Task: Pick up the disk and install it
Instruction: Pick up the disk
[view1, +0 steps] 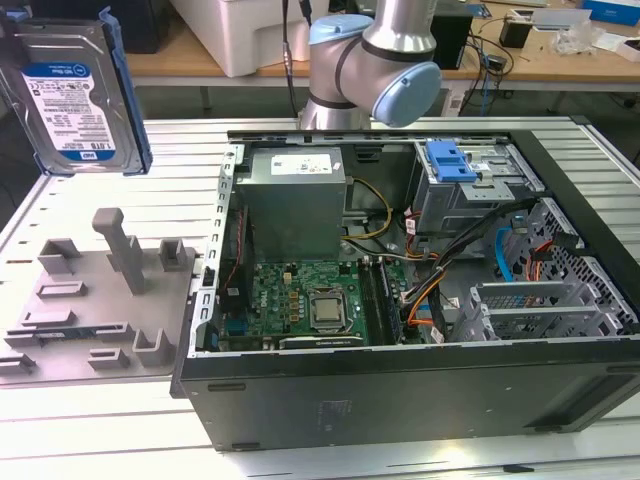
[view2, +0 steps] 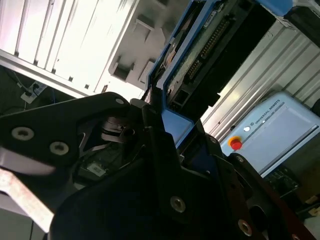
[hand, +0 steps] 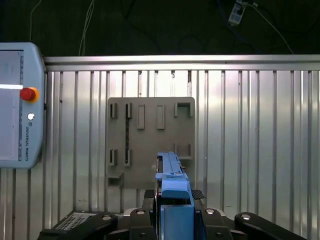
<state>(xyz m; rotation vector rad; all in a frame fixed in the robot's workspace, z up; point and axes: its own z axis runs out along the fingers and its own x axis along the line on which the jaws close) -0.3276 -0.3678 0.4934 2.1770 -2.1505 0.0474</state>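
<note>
Gripping disk (view1: 72, 100), claw (hand: 173, 197) hangs over grey plate (view1: 100, 300) — open case (view1: 400, 390) beside

Gripper (hand: 174, 196) clamps the disk (hand: 170, 167) edge-on, hanging high over the plate (hand: 150, 135), wrist pointed straight down at it.

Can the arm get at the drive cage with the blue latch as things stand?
Probably yes. The case is open and nothing covers the drive cage; cables run beside it. The pincer holds the disk off to the exterior view's left.
</note>
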